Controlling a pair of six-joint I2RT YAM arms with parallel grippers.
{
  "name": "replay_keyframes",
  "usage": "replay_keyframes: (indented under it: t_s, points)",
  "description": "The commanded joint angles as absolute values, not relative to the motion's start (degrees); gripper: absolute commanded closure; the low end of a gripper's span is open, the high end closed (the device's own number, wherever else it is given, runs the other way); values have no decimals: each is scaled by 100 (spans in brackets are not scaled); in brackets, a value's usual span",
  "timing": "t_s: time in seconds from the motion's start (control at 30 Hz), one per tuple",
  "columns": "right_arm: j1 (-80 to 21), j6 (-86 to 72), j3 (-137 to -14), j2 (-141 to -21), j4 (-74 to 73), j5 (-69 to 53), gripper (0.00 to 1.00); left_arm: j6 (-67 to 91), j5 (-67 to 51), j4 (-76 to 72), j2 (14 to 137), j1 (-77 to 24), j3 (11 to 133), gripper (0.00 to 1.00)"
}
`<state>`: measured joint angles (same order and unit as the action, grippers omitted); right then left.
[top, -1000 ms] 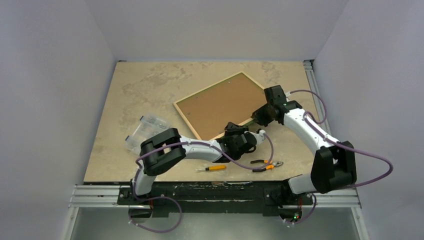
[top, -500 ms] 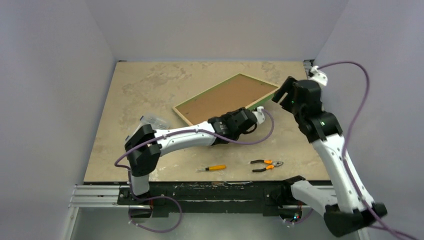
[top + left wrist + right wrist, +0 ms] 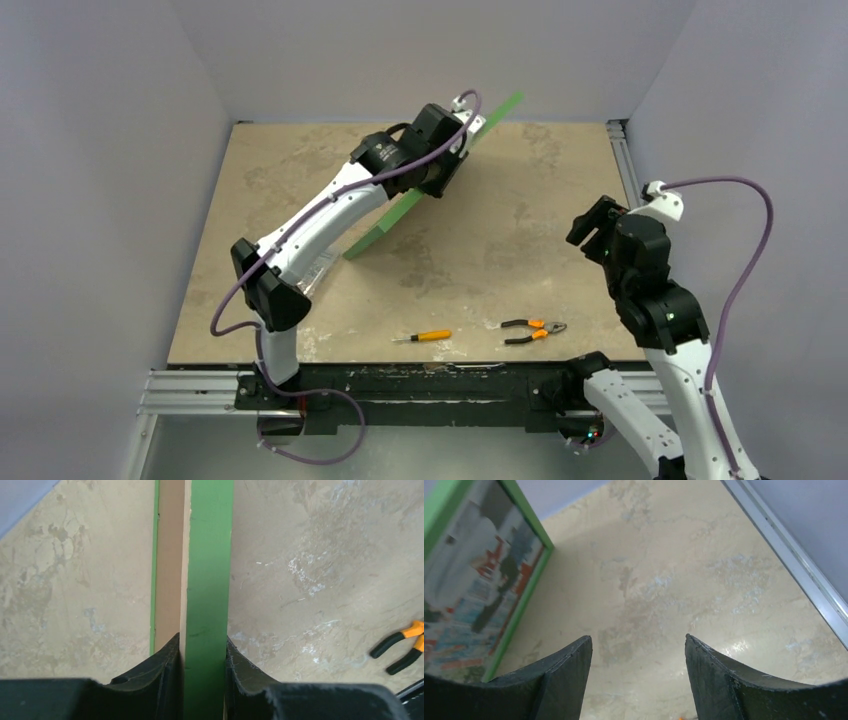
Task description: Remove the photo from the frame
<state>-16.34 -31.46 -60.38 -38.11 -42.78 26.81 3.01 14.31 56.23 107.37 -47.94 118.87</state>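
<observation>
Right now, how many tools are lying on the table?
2. A small orange-handled screwdriver lies near the front edge of the beige stone-look table, about the middle. Black pliers with orange grips lie just right of it. Others may be hidden.

frame (image 3: 206,580): bright green | photo (image 3: 469,580): red, blue, white patches | table (image 3: 520,230): mottled beige

A beige, marbled bench (image 3: 500,250) carries a small screwdriver (image 3: 422,337) with an orange handle near the middle of its near edge. Just to its right lie pliers (image 3: 533,330) with orange and black grips. A clear plastic box (image 3: 322,262), only partly in view, sits toward the left edge.
</observation>
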Motion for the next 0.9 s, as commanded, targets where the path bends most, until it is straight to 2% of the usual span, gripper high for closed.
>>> replay_keyframes:
  t_s: [0.0,0.3,0.53,0.67,0.73,0.8,0.87]
  points:
    - [-1625,-3154,-5908,-3836,-4475,2623,34,1723,45,5867,10974,-4550,12683,100]
    - [-1626,-3220,-5624,-3819,-4411,2566,34,1748,-31,6546,11274,-4306,13505,100]
    - [-1626,-3269,-5485,-3842,-4342,2514,35,1291,938,6971,11199,-4104,13442,99]
    - [-1626,-3285,-5452,-3845,-4363,2496,35,1009,1628,7077,11218,-4075,13296,89]
    - [-1626,-3300,-5434,-3822,-4391,2496,35,924,1879,7078,11219,-4057,13195,79]
    - [-1626,-3326,-5388,-3781,-4432,2496,35,870,1997,7071,11231,-4009,13138,63]
    - [-1626,-3352,-5326,-3741,-4453,2481,35,838,1981,7058,11281,-3960,13117,56]
